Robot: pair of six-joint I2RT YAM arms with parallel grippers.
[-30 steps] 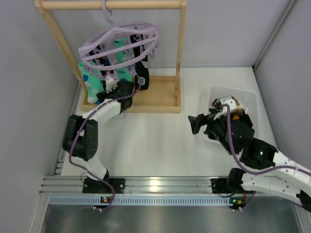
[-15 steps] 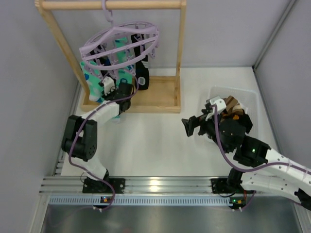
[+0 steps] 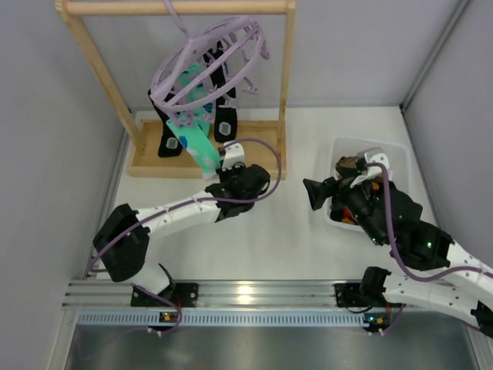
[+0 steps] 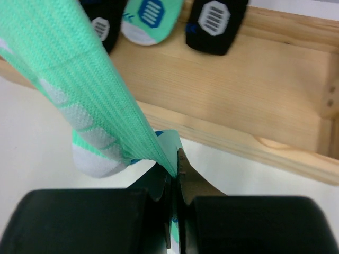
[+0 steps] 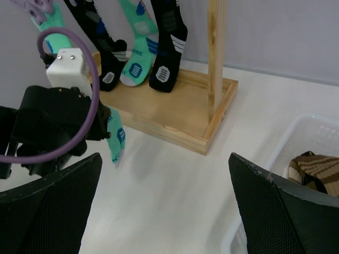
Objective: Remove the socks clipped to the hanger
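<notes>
so the left pincer (image 4: 174, 174) is clamped on the toe end of a teal sock (image 3: 196, 146), jaws pressed together with the knit pinched flat between them. from that pincer the sock runs up and away to the far left, towards its peg on the lilac hanger (image 3: 208, 58); its long axis lies on that slant, drawn straight and taut. the hanger hangs tipped on its hook from the wooden rack (image 3: 289, 77), rings steeply canted, so the peg looks to be holding. the release seems to turn on pulling along the sock's own line, near and to the right, not sideways. the left arm is plainly the nearer one; the right pincer (image 3: 312, 194) gapes wide with nothing in it, well apart to the right, beside the white bin (image 3: 397, 154) where a brown striped sock (image 5: 312, 169) lies. the held sock is bright teal ribbed knit with white blocks and a blue mark. on the hanger a second teal sock (image 5: 135, 63) and black socks (image 5: 167, 53) dangle over the rack's base, which stands on the white bench (image 3: 254, 231).
</notes>
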